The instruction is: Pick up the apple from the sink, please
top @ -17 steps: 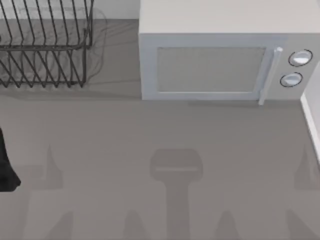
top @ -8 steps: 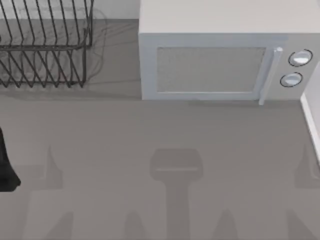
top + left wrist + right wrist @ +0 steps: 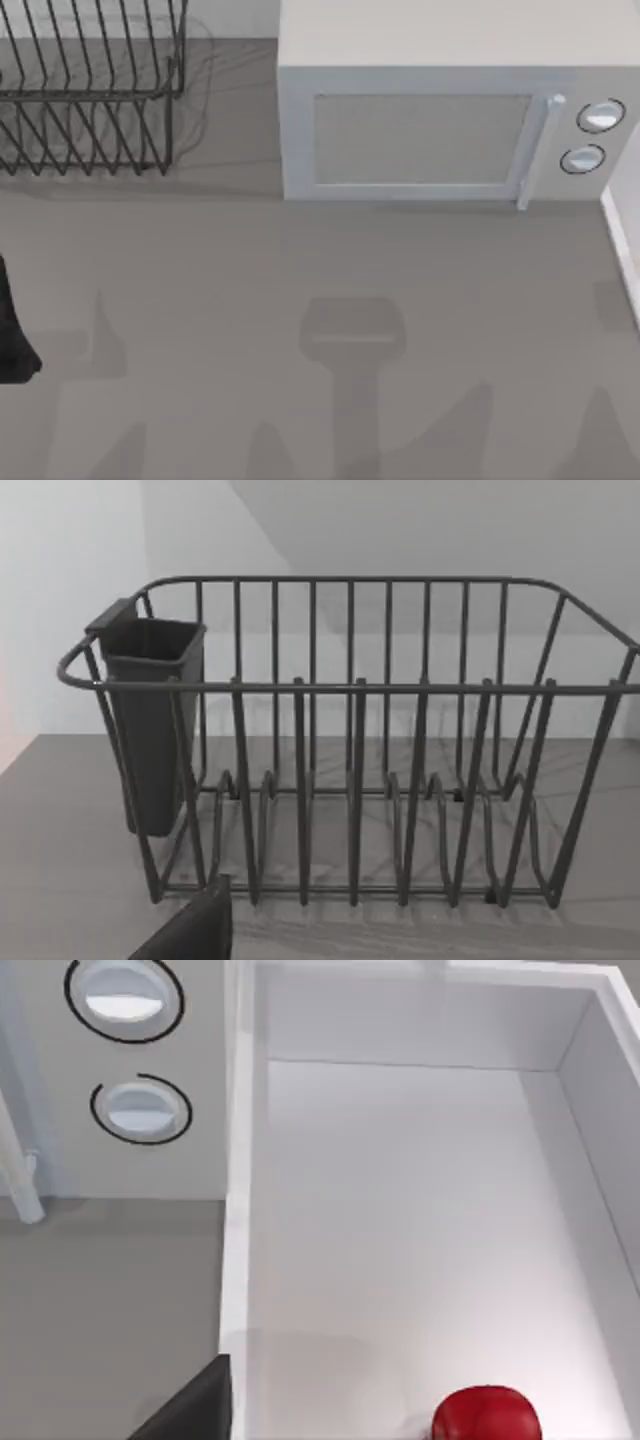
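Grey countertop (image 3: 300, 270) spreads before us under even light. Our apple (image 3: 487, 1418), a glossy red ball, lies on the white floor of the sink (image 3: 400, 1220), close to the wall nearest our right wrist camera, touching nothing but the basin floor. Just beside the sink's left rim stands the microwave (image 3: 430, 120), its two round knobs (image 3: 125, 990) facing the counter and its door handle (image 3: 535, 150) upright. Far left on the counter sits the wire rack (image 3: 90, 90), with a dark cup (image 3: 150, 720) hung on one end. Our left arm (image 3: 12, 330) shows at the counter's left edge. We cannot tell how either gripper's fingers stand.
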### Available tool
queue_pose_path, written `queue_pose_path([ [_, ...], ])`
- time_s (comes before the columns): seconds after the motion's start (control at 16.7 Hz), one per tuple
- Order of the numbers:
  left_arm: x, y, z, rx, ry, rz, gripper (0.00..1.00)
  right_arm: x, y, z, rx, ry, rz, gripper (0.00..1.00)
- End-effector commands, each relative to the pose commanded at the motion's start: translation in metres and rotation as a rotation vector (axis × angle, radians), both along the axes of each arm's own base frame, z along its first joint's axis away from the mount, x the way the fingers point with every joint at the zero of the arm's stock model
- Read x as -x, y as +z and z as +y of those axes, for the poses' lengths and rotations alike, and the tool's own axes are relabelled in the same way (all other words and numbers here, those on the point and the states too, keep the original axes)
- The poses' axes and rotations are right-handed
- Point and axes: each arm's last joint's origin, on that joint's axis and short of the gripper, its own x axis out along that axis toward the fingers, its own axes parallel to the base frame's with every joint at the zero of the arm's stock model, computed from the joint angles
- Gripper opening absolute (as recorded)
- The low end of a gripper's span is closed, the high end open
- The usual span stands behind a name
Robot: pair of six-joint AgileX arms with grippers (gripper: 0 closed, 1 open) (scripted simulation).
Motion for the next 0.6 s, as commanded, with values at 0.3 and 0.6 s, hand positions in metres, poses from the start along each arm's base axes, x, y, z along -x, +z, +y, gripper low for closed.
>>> queue_pose_path([
  [0.3,0.0,0.0,0.0,0.0,0.0,0.0,1.0,-0.081,0.012,-0.026,-0.004,-0.027,0.421,1.0],
  [0.6,0.0,0.0,0.0,0.0,0.0,0.0,1.0,-0.162,-0.025,-0.062,-0.054,-0.024,0.802,1.0],
])
